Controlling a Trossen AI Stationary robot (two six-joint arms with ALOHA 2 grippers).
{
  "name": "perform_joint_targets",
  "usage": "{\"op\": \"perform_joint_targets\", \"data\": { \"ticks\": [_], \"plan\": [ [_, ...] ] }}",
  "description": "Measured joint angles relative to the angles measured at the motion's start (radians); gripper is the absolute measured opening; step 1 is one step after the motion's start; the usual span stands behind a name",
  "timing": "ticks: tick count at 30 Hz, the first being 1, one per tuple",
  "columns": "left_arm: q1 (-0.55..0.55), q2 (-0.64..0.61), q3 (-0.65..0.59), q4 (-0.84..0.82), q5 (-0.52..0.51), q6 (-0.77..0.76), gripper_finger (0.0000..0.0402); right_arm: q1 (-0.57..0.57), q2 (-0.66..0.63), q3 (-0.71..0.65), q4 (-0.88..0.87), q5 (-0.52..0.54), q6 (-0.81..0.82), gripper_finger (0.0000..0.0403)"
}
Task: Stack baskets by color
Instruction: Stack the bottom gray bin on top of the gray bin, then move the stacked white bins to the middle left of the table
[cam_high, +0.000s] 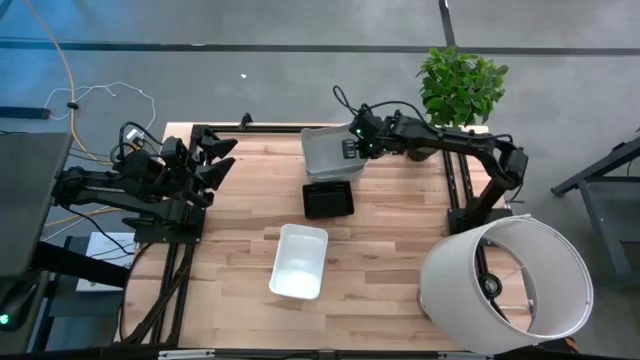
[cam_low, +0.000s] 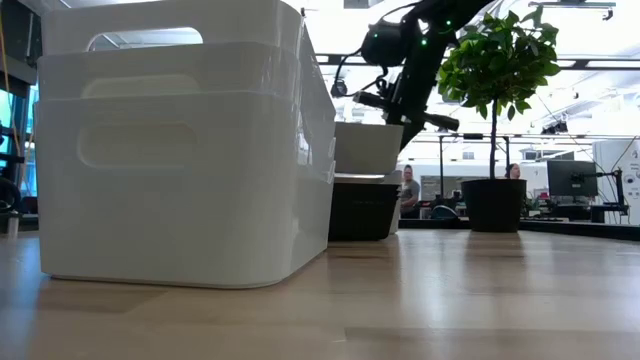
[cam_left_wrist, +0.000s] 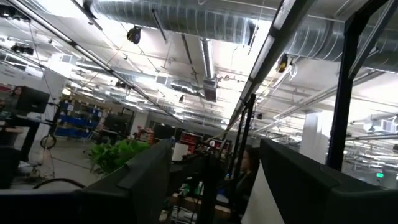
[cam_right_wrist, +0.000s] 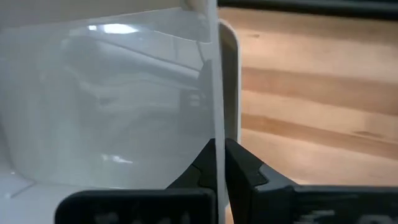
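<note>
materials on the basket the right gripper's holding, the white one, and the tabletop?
Grey basket pinched in the right gripper: opaque plastic, glossy; shapes reflect in its wall. White basket: opaque plastic, smooth, slight sheen. Tabletop: looks like wood planks, visible grain and seams, probably sealed.

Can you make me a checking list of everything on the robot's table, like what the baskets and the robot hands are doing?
Surface: wooden table, bare planks between the things.
Job's things: white basket stack near the front; black basket at the middle; grey basket behind it, lifted above the black one in the low view.
Clutter: big white lampshade at the right front corner; potted plant at the back right.
Grippers: right tool shut on the grey basket's wall; left tool open, empty, waiting at the table's left edge.
Cables: wires on the floor beyond the left side.
Surroundings: people at desks far behind the table.
</note>
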Motion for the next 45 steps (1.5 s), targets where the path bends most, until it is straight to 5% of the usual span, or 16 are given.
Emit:
{"op": "perform_joint_targets", "data": {
  "ticks": [27,37,45],
  "plan": [
    [0.000,0.001,-0.001,0.001,-0.027,-0.014,0.0234,-0.020,0.062,0.003,-0.021,-0.084,-0.012,0.0010],
    [0.000,0.001,-0.001,0.001,-0.027,-0.013,0.0234,-0.026,0.036,0.001,-0.001,-0.054,-0.076,0.0146],
    [0.000,0.001,-0.001,0.000,-0.026,0.035,0.0234,-0.013,-0.110,0.000,-0.036,-0.026,-0.304,0.0244]
  ]
}}
